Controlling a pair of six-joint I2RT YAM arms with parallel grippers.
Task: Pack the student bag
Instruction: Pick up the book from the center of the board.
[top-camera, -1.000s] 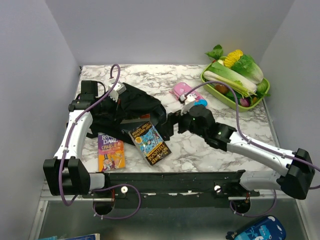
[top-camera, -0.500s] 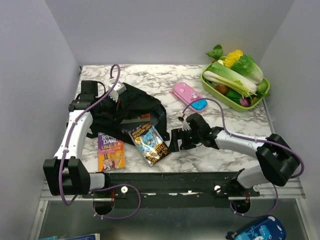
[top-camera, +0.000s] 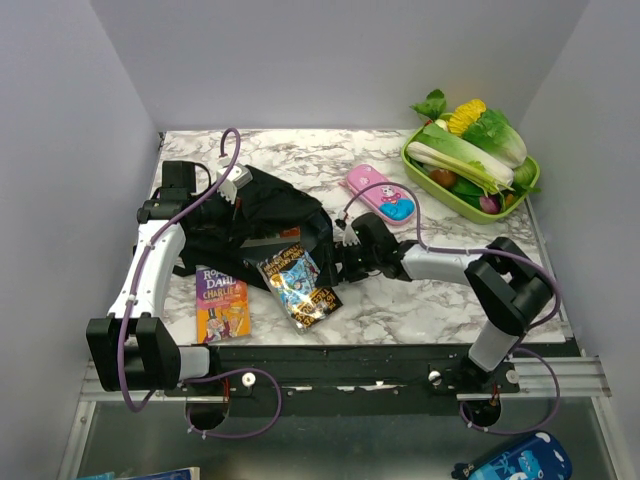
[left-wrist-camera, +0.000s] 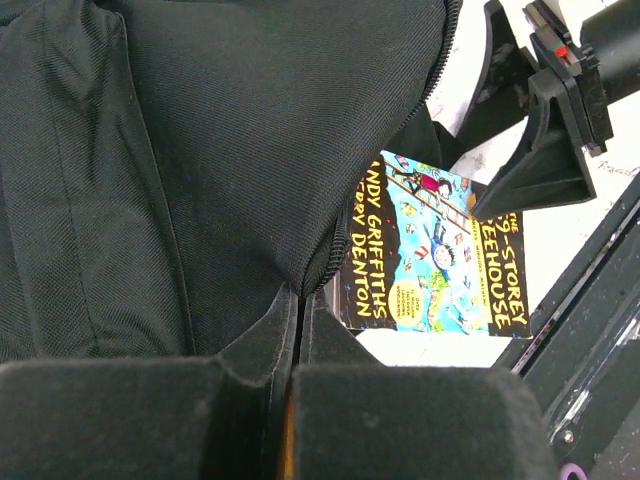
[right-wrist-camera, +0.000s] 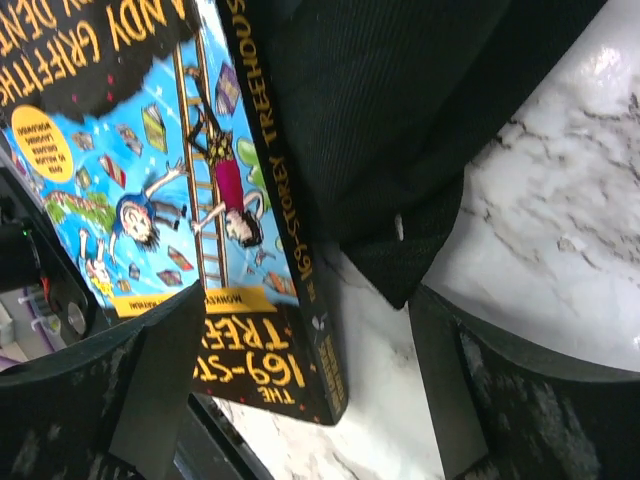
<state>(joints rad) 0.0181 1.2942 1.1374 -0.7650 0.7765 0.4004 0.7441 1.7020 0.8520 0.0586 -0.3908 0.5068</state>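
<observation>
The student bag (top-camera: 262, 212) is a black fabric backpack lying at centre-left of the table. My left gripper (top-camera: 234, 186) is shut on the bag's zipper edge (left-wrist-camera: 298, 296) and holds the fabric up. A blue and black Treehouse book (top-camera: 298, 283) lies half under that raised edge, and the left wrist view shows the book (left-wrist-camera: 432, 252) below the bag (left-wrist-camera: 200, 150). My right gripper (right-wrist-camera: 305, 375) is open and low over the table. The book's (right-wrist-camera: 170, 200) spine corner sits between its fingers (right-wrist-camera: 150, 385), untouched. From above, the right gripper (top-camera: 337, 262) is at the book's right side.
A Roald Dahl book (top-camera: 222, 303) lies near the front edge, left of the Treehouse book. A pink pencil case (top-camera: 381, 192) is behind the right gripper. The green tray (top-camera: 525, 190) of vegetables stands at the back right. Marble table (right-wrist-camera: 540, 200) shows to the right of the bag.
My right arm has folded in and brought its open gripper down to the Treehouse book's right corner. The book has stayed in about the same place. The left arm has not moved.
</observation>
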